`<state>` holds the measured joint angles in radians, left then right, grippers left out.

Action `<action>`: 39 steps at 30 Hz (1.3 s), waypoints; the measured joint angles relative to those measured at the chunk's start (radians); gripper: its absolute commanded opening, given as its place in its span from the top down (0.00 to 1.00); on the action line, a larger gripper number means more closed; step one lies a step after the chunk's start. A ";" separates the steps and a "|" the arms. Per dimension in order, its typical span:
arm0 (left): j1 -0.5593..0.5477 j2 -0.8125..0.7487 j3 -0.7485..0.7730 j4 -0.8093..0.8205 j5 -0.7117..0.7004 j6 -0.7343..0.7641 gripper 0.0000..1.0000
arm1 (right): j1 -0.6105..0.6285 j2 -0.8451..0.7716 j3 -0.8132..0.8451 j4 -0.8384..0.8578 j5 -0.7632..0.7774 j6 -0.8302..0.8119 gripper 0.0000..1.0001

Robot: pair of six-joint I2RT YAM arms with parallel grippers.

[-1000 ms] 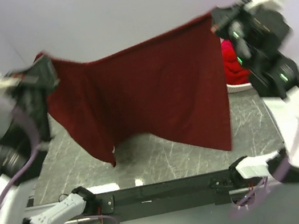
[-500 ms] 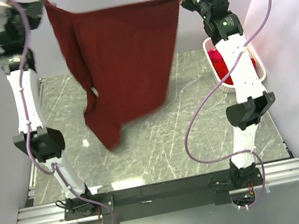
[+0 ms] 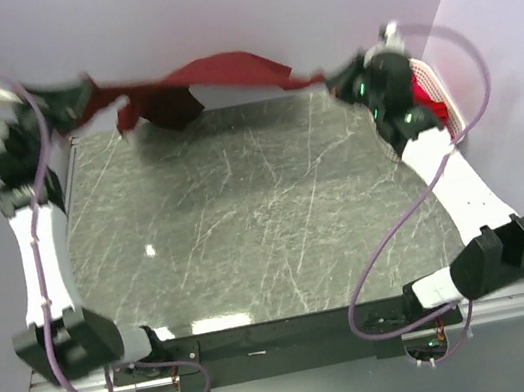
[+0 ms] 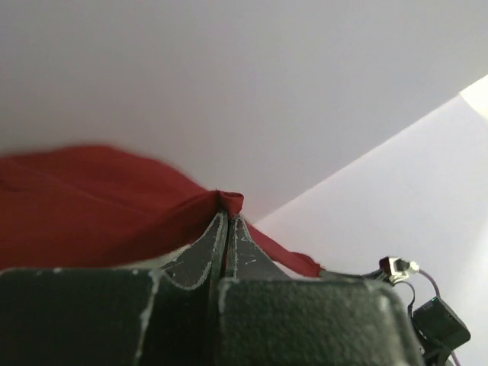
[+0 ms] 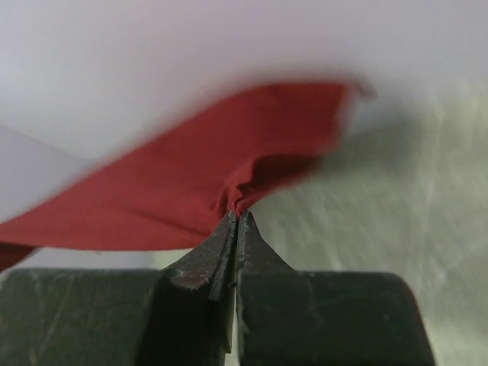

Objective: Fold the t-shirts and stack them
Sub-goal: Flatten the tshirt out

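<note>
We see the dark maroon t-shirt drawn out in a long, shallow band across the far edge of the surface, held up at both ends. It is plain, soft cloth with a matte weave, smeared by motion in the top view. Its upper edge arches slightly in the middle. Left of centre a darker bunch of folds sags down toward the far edge, and we cannot tell whether that bunch touches the surface.

At the far left corner the left fingers are pressed together on a small peak of the cloth, which creases into tight ridges where they pinch it. At the far right the right fingers are likewise clamped flat on a puckered fold of the same shirt, with the fabric fanning away to the left in a smooth sheet. Both pairs are dark, wedge-shaped pads with scuffed pale edges.

Further right, behind the right arm, brighter red t-shirts lie heaped in a white slotted plastic basket at the far right of the surface. The surface itself is a dark grey-green stone-like slab, glossy, crossed by thin white veins. Pale lilac walls close in behind and to both sides.
</note>
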<state>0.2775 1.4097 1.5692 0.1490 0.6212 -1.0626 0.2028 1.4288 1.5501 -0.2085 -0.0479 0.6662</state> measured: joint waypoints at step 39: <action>-0.439 -0.585 -1.132 -0.636 -0.586 -0.019 0.38 | -0.103 -0.199 -0.993 -0.063 0.043 0.208 0.88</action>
<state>-0.1616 0.8249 0.4374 -0.4873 0.0357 -1.0821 0.1001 1.2297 0.5568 -0.2718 -0.0051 0.8738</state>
